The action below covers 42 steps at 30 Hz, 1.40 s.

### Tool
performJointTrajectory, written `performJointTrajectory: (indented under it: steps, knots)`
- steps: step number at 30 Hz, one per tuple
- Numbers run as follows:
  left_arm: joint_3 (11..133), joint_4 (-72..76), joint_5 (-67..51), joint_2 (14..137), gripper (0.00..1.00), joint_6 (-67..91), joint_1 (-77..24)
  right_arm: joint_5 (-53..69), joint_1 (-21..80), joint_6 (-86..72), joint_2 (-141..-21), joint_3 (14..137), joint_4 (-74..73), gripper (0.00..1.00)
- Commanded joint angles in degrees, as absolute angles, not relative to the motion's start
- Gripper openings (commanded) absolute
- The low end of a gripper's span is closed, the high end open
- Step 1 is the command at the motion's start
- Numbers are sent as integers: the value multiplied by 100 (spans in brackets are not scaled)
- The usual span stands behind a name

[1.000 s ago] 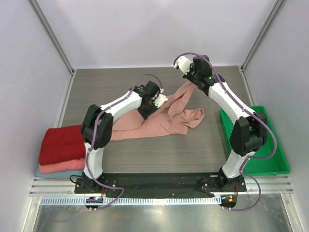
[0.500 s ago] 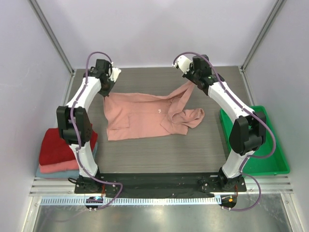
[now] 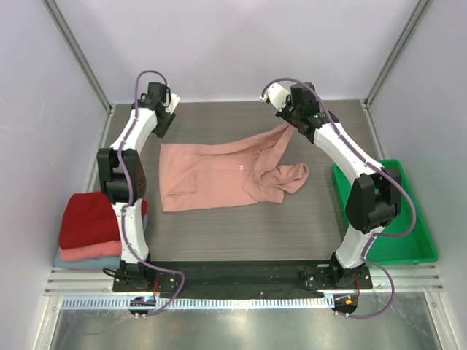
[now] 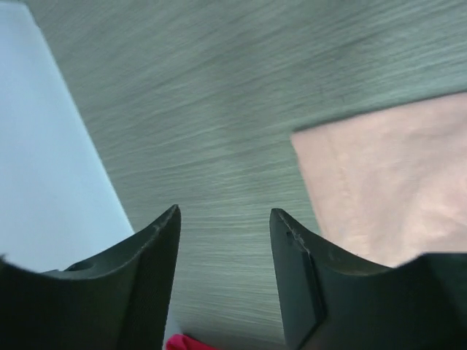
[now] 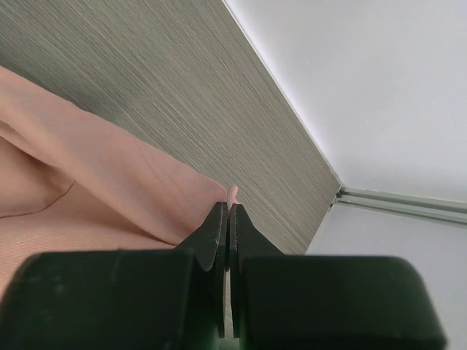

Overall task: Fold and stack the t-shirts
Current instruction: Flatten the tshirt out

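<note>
We see the dusty-pink t-shirt (image 3: pixel 211 179) spread over the middle of the table (image 3: pixel 241 233). Its left part lies flat and its right part is bunched into a loose fold toward 3 o'clock. From that bunch a strip of cloth rises toward 1 o'clock, up to the right gripper (image 3: pixel 287 124). That gripper's jaws are pressed together on the edge of the fabric (in the right wrist view a small tip of pink shows just past the closed fingers (image 5: pixel 217 233)).

The left gripper (image 3: pixel 163 122) hangs at 11 o'clock, near the far left corner of the table and just beyond the shirt's far left corner. Its jaws stand apart with only bare table between them. In the left wrist view that corner of the shirt lies off to the 3 o'clock side of the gap, and the cloth is not in the grip.

At 8 o'clock, by the left arm's base, we find the folded stack. The dark red tee (image 3: pixel 91 217) is on top, the salmon-pink tee (image 3: pixel 91 251) is under it, and the light-blue tee (image 3: pixel 62 260) shows only as a thin edge at the bottom. The green tray (image 3: pixel 417 244) sits at 4 o'clock, well apart from the shirt
</note>
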<state>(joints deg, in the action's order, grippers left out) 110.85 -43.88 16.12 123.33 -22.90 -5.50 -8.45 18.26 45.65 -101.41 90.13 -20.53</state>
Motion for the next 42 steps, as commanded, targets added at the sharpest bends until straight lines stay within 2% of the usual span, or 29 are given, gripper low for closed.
performJointTrajectory:
  steps: [1,4,7,11,15,18,25,36,42]
  knots:
    - [10963,-3965,1802,11622,60,-2224,-597,-905,1811,4474,-10072,9211,-1802,1]
    - [10592,-3964,1688,11252,61,-2083,-633,-888,1819,4465,-10098,9202,-1802,1]
    - [10205,-4148,1319,10979,57,-2083,-633,-870,1828,4456,-10142,9228,-1802,1]
    - [9923,-4210,1213,11065,57,-1978,-624,-853,1837,4421,-10222,9290,-1811,1]
    - [10894,-4771,329,11811,48,-1523,-423,-844,1872,4412,-10301,9360,-1837,1]
    - [11503,-5133,-165,12366,48,-1205,-141,-861,1916,4403,-10327,9343,-1898,1]
    - [12049,-5159,-1729,13042,47,-835,500,-958,1978,4570,-10309,9220,-2021,1]
    - [12524,-5194,-2478,13763,47,-668,633,-1186,2048,4860,-10538,9264,-2101,1]
    - [12647,-5212,-2479,14044,46,-668,633,-1257,2092,4983,-10600,9193,-2083,1]
